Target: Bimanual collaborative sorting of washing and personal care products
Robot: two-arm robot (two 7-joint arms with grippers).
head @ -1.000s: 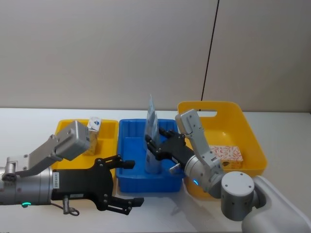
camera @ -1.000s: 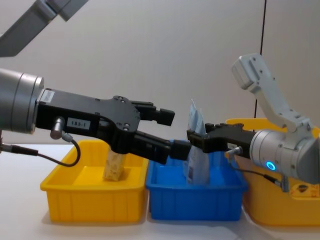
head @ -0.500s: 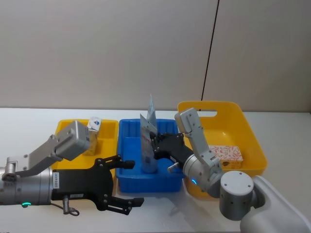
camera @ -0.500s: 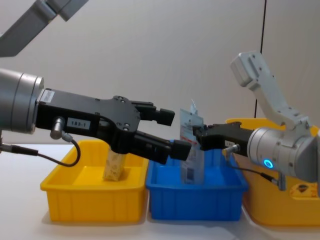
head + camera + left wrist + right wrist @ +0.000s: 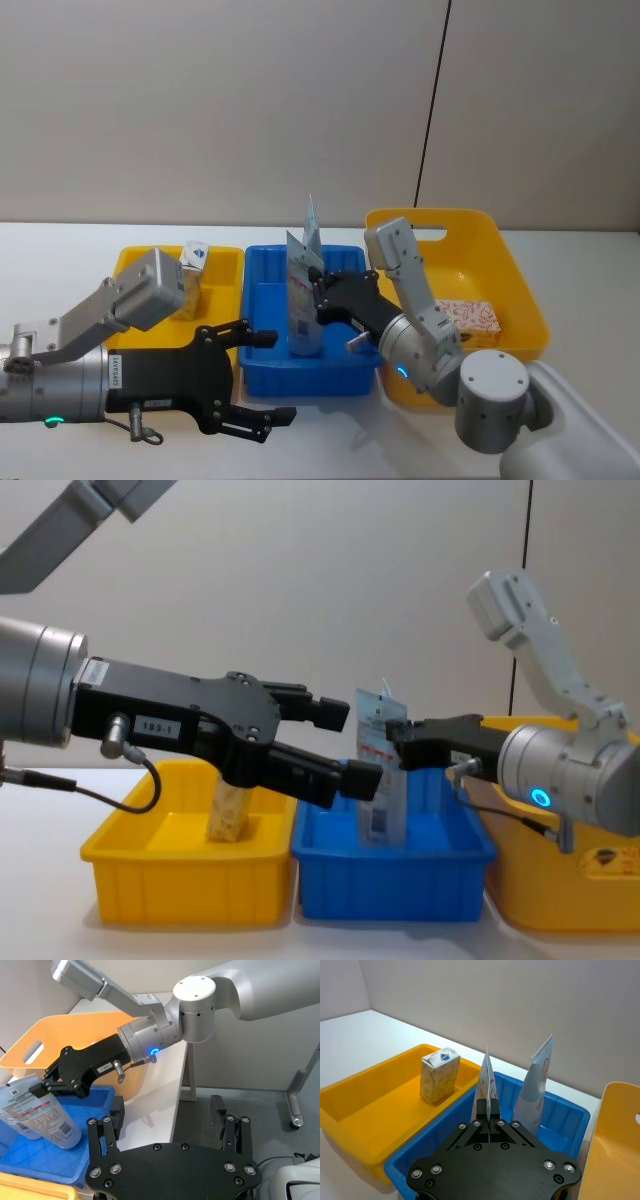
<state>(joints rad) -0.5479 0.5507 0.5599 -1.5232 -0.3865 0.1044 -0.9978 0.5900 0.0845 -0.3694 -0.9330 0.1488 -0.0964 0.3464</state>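
Head view: the right tool (image 5: 318, 297) is clamped on the upper edge of a pouch (image 5: 303, 315), holding it upright over the blue bin (image 5: 262, 362). Flat, pale blue and white, it carries red stripes and small print. The left tool (image 5: 262, 378) hovers spread wide, near the bin's front.
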